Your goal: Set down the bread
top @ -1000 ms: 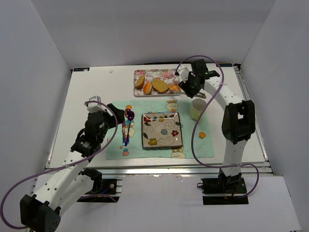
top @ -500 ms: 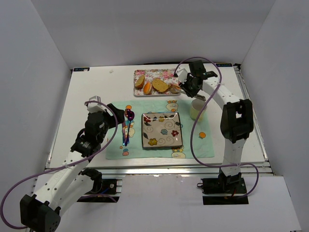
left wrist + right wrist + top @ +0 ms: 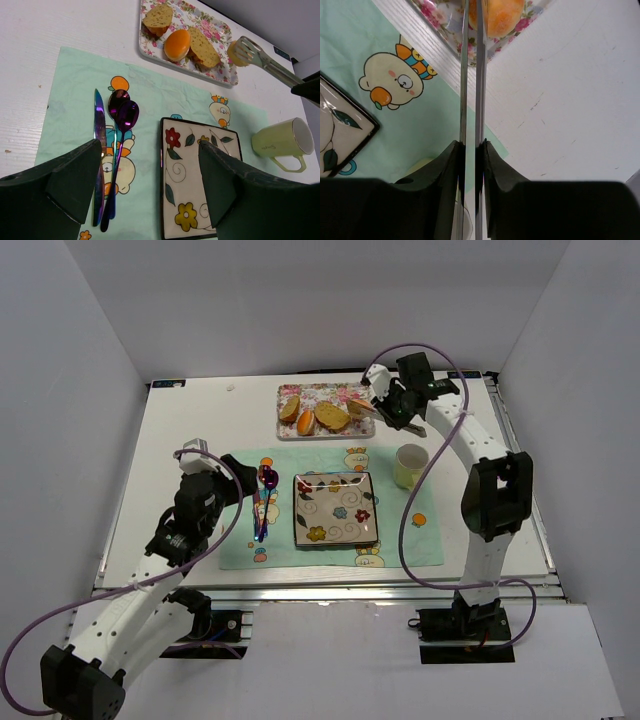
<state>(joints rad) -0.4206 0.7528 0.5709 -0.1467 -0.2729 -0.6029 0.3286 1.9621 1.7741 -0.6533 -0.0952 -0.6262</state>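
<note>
Two arms reach over a matte white desk [image 3: 200, 420] seen from above. The right end effector [image 3: 386, 407] hangs at 1 o'clock over the oblong floral tray [image 3: 330, 393], and the left end effector [image 3: 235, 492] is at 9 o'clock beside the mint placemat [image 3: 320, 556].

From the left wrist, its blunt black fingers [image 3: 65, 185] are spread and empty beside the spoons and knife. Slotted steel tongs [image 3: 256, 54] meet the rounded golden bread [image 3: 232, 53] at the tray's 3 o'clock end.

From the right wrist, that end effector clenches the tongs' two thin blades, with the bread at 12 o'clock.
</note>
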